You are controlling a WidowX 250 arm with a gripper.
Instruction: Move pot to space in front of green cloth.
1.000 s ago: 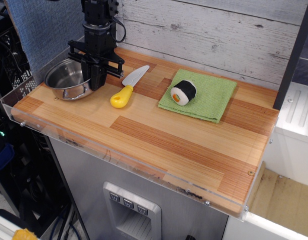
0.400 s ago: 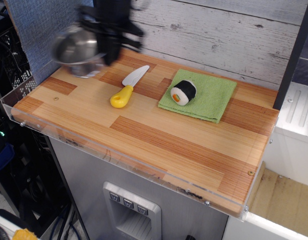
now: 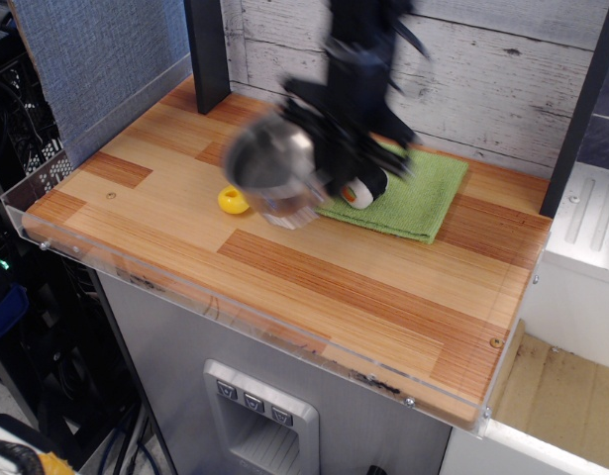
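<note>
The shiny steel pot (image 3: 269, 163) hangs in the air, blurred by motion, over the middle of the wooden table, just left of the green cloth (image 3: 413, 193). My black gripper (image 3: 329, 148) is shut on the pot's right rim and carries it. The cloth lies flat at the back right with a black-and-white sushi roll toy (image 3: 363, 188) on its left part, partly hidden by the gripper.
A yellow-handled toy knife (image 3: 233, 200) lies under the pot; only its handle end shows. A clear plastic lip (image 3: 235, 297) runs along the table's front edge. A grey plank wall (image 3: 482, 69) stands behind, a black post (image 3: 207, 49) at the back left.
The gripper took hold of the pot at the far left corner, lifted it, and has carried it right and forward to just left of the cloth.
</note>
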